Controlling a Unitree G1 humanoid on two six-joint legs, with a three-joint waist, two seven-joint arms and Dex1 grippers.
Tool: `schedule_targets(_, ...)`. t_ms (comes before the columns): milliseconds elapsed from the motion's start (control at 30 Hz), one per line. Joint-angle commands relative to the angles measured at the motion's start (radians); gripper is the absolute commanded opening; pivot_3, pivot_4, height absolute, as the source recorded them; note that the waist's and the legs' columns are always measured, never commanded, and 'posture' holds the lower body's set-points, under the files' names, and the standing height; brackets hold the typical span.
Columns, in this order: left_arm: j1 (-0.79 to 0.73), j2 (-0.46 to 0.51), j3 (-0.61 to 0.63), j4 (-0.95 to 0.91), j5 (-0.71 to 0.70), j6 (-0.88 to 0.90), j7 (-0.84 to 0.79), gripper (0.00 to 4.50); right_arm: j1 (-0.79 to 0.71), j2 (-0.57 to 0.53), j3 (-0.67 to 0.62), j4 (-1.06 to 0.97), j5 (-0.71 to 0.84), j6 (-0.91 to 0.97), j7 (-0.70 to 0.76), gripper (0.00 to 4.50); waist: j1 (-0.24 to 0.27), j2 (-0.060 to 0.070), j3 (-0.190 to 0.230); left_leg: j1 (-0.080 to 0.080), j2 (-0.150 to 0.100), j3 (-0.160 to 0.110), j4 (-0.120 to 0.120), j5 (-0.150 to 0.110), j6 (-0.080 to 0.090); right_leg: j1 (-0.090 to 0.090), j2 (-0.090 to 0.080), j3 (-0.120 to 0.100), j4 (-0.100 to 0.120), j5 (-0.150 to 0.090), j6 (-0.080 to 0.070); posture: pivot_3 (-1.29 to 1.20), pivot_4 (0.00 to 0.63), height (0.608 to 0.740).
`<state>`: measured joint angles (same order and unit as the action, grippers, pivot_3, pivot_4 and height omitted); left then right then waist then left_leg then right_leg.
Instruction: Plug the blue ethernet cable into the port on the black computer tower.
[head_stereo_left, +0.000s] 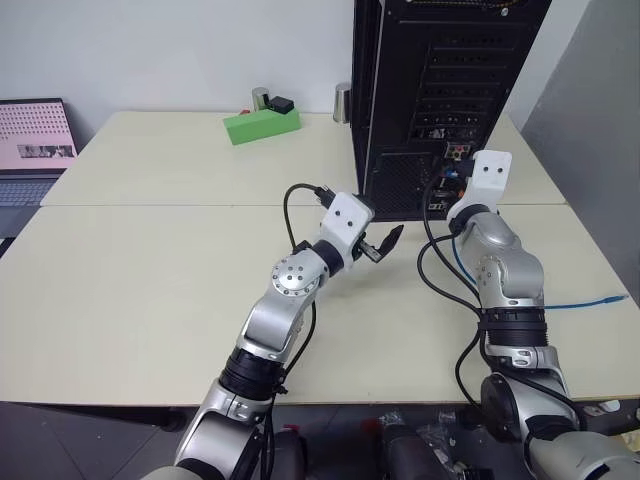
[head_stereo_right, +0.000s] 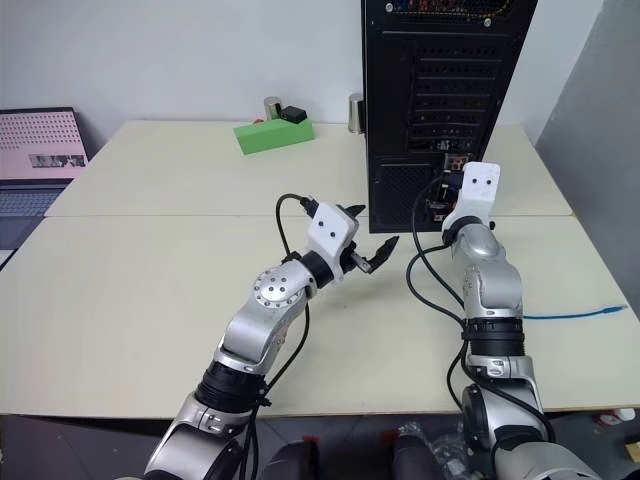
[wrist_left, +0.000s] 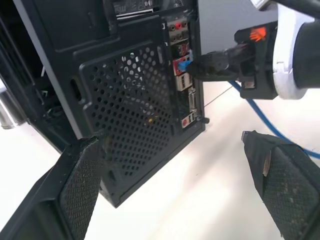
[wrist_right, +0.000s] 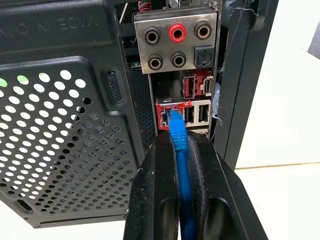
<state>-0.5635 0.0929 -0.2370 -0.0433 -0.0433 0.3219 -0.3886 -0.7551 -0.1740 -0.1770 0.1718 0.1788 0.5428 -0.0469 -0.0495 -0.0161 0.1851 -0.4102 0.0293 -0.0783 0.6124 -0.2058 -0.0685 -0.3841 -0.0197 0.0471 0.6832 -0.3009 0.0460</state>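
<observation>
One blue cable (wrist_right: 179, 150) and one black computer tower (head_stereo_left: 440, 90) are seen on the table (head_stereo_left: 150, 290). The cable is clenched by the right gripper (wrist_right: 176, 145), its plug end pointed away into a red-framed port (wrist_right: 167, 116) low on the tower's rear panel. The cable's loose length (head_stereo_left: 590, 300) is seen trailing to the right in the head views. The left gripper (head_stereo_left: 385, 243) is held released, near the tower's left.

A green box (head_stereo_left: 258, 126) rests at the far side of the pale tabletop (head_stereo_left: 150, 280), with a small black object (head_stereo_left: 282, 104) on it and a metal cylinder (head_stereo_left: 260, 98) just behind. An open laptop (head_stereo_left: 30, 150) sits off the tabletop's left edge.
</observation>
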Motion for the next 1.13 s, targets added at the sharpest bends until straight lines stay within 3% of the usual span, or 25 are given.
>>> schedule_targets(33, -0.010, -0.002, 0.018, -0.053, -0.019, -0.006, -0.010, 4.50, -0.018, -0.008, -0.009, -0.032, 0.003, -0.022, 0.011, 0.00, -0.001, 0.000, 0.000, 0.000, 0.000, 0.000, 0.000, 0.000, 0.000, 0.000, 0.000, 0.000, 0.000, 0.000, 0.000, 0.00, 0.150, 0.740)
schedule_targets(100, -0.012, 0.002, 0.020, -0.050, -0.017, -0.008, -0.012, 4.50, -0.008, -0.010, -0.011, -0.038, 0.004, -0.018, 0.014, 0.70, -0.001, 0.000, 0.000, 0.000, 0.000, 0.000, 0.000, 0.000, 0.000, 0.000, 0.000, 0.000, 0.000, 0.000, 0.000, 0.00, 0.150, 0.740)
schedule_targets(400, -0.026, 0.036, 0.026, -0.010, -0.002, -0.020, -0.025, 4.50, 0.110, -0.065, -0.007, -0.199, 0.033, 0.039, 0.111, 2.57, 0.007, 0.000, 0.000, -0.003, 0.000, 0.000, 0.000, 0.000, 0.000, -0.002, 0.000, 0.000, -0.002, 0.000, 0.000, 0.00, 0.150, 0.740)
schedule_targets(667, -0.045, 0.153, 0.083, 0.019, -0.075, 0.053, -0.153, 4.50, 0.296, -0.256, -0.023, -0.443, 0.149, 0.094, 0.376, 4.37, 0.011, 0.000, 0.000, -0.004, 0.000, 0.000, 0.000, 0.000, 0.000, -0.003, 0.000, -0.001, -0.002, 0.000, 0.000, 0.00, 0.150, 0.740)
schedule_targets(900, -0.035, 0.297, 0.140, 0.001, -0.136, 0.097, -0.287, 4.50, 0.365, -0.409, -0.117, -0.494, 0.282, 0.070, 0.590, 4.47, 0.010, 0.000, 0.000, -0.004, 0.000, -0.001, 0.000, 0.000, 0.000, -0.003, 0.000, -0.001, -0.002, 0.000, 0.000, 0.00, 0.150, 0.740)
schedule_targets(1133, -0.035, 0.407, 0.198, 0.009, -0.195, 0.071, -0.404, 4.50, 0.354, -0.472, -0.125, -0.444, 0.313, 0.032, 0.674, 4.47, 0.010, 0.000, 0.000, -0.004, 0.000, -0.001, 0.000, 0.000, 0.000, -0.003, 0.000, -0.002, -0.002, 0.000, 0.000, 0.00, 0.150, 0.740)
